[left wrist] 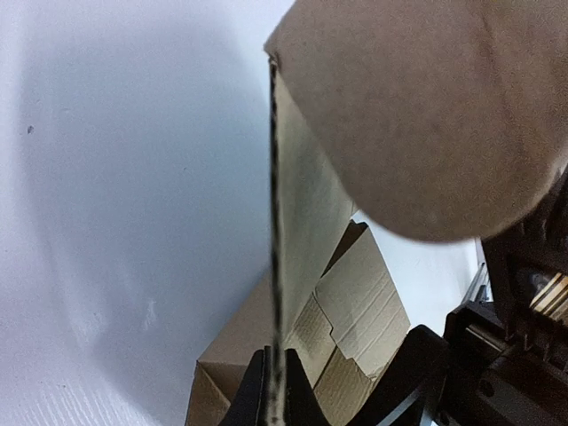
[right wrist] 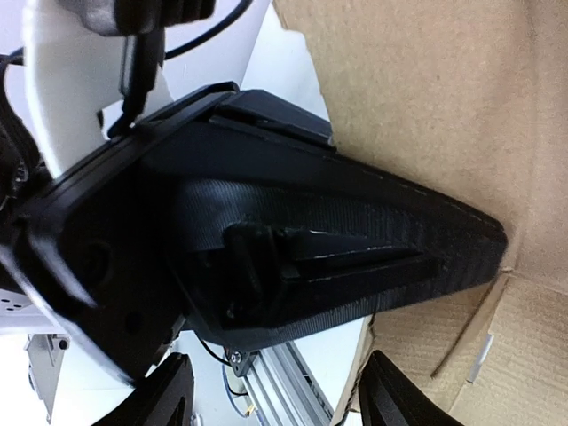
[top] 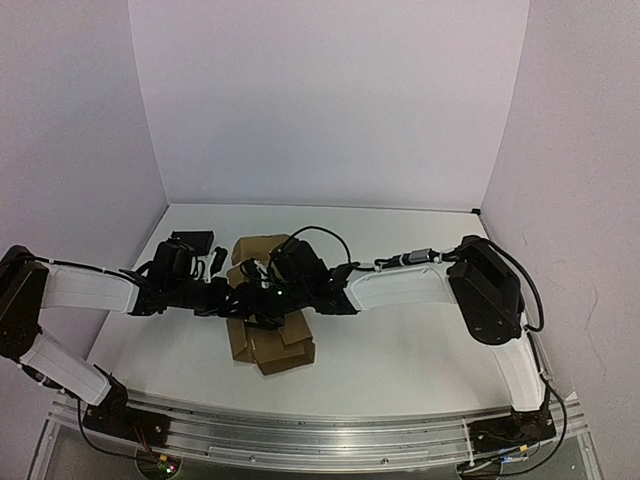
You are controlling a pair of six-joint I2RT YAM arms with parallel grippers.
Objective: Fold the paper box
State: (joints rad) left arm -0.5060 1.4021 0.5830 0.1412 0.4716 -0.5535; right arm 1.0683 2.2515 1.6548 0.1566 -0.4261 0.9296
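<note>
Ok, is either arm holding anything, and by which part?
The left gripper has its jaws shut on the paper box, at an upright flap's edge; the right gripper, jaws open, holds nothing.

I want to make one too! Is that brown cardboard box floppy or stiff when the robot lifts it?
Probably fairly stiff: a panel of the paper box stands straight up from the left gripper pinching its edge, with no droop. It is likely light, since one thin pinch holds the panel up. It should bend easily along the creases, where the flaps are folded.
</note>
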